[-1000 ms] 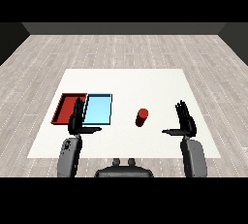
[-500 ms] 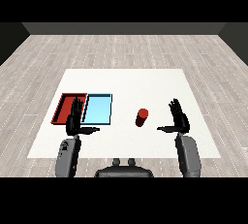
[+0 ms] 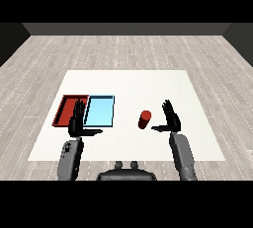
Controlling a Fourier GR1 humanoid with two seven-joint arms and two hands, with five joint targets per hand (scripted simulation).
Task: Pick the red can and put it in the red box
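We take the red can (image 3: 145, 119) as our landmark; it stands upright on the white bench (image 3: 128, 81), with nothing touching it. Our right hand (image 3: 170, 120) sits just to the right of the can, fingers straight and spread, thumb reaching toward the can, holding nothing; we judge this open posture is there so the palm can close in around the can from the side. The light blue tray (image 3: 100, 111) lies to the left of the can, and the red tray (image 3: 69, 109), where the can must go, lies beyond it, farther left. Our left hand (image 3: 78, 123) hovers well left of the can, at the near edge of the 2 trays, open and empty; the can is not yet grasped.
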